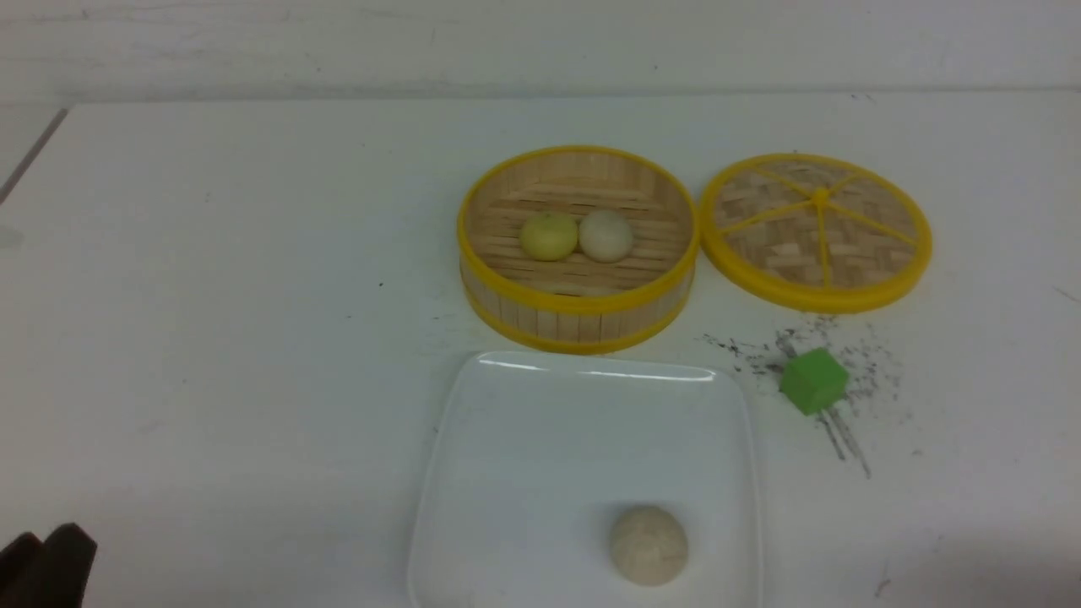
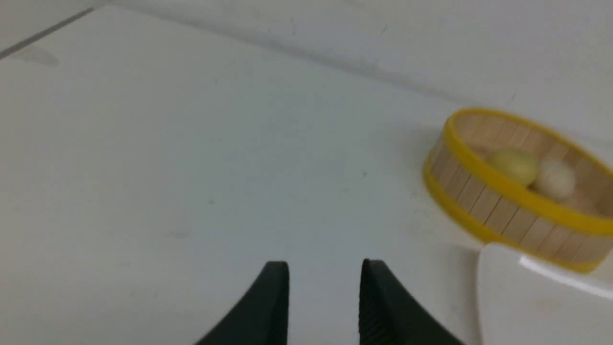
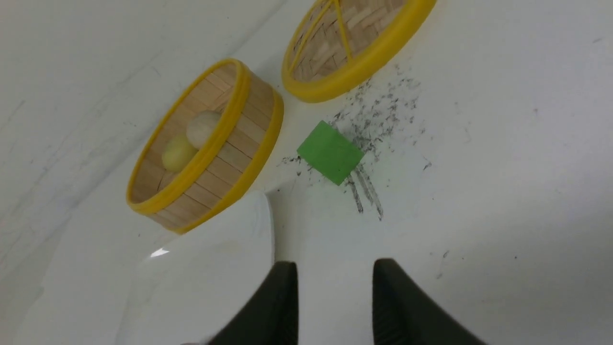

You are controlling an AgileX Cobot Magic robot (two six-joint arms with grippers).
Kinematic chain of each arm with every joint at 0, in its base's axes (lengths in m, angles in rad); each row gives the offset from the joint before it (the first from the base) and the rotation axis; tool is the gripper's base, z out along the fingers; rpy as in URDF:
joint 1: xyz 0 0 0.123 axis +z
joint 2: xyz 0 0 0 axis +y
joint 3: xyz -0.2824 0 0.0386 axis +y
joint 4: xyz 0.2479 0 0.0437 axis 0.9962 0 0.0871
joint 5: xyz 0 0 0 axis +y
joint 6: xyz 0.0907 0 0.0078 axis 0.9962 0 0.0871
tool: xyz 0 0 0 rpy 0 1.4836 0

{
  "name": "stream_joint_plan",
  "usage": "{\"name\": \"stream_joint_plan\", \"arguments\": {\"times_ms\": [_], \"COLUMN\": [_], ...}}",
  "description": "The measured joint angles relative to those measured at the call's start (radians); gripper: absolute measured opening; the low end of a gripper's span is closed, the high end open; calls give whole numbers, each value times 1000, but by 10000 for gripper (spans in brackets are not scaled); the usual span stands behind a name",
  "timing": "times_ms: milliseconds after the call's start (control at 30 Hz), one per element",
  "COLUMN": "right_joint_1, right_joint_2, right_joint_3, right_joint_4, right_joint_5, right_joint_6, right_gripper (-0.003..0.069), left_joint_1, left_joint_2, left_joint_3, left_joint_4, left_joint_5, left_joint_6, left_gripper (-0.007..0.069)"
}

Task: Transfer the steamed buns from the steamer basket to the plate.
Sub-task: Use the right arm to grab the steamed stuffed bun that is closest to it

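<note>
Two small round steamed buns sit side by side on the slat floor of the round bamboo steamer basket with yellow rims. The pale yellow bun is in the basket's left half. The off-white bun is in its right half. They touch, or almost touch. The big shiny white square plate lies just in front of the basket, on the robot's side.

The left gripper is well to the left of the basket, over bare table. Its two black fingers stand a little apart and there is nothing between them. The right gripper is to the right of the basket and nearer the robot. Its fingers are also a little apart and hold nothing.

The buns look soft, light and smooth. I think a hard pinch would squash them, and a loose one might let them slip. The best place to hold a bun looks like its round sides, near the middle. The basket wall is tall, so the fingers should come straight down from above. The buns sit very close together, so one finger has little room between them.
</note>
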Motion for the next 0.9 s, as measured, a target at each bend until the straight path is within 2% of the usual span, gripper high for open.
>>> {"name": "stream_joint_plan", "arguments": {"times_ms": [233,300,433,633,767,800,833,900], "right_joint_1": [0,0,0,0,0,0,0,0], "right_joint_2": [0,0,0,0,0,0,0,0], "right_joint_3": [0,0,0,0,-1,-14,-16,-44], "right_joint_4": [104,155,240,361,449,480,483,519], "right_joint_5": [-18,-30,-36,-40,-44,-40,-39,-21], "right_joint_6": [-166,-241,-360,-533,-657,-728,-748,-868], "right_gripper": [243,243,243,243,243,243,243,243], "left_joint_1": [0,0,0,0,0,0,0,0], "left_joint_2": [0,0,0,0,0,0,0,0], "left_joint_3": [0,0,1,1,1,1,1,1], "left_joint_4": [-169,-278,-411,-469,-495,-496,-496,-498], "left_joint_5": [-124,-137,-135,-115,-33,-2,-2,19], "left_joint_6": [0,0,0,0,-1,-1,-1,-1], "left_gripper": [241,241,241,244,262,282,286,347]}}
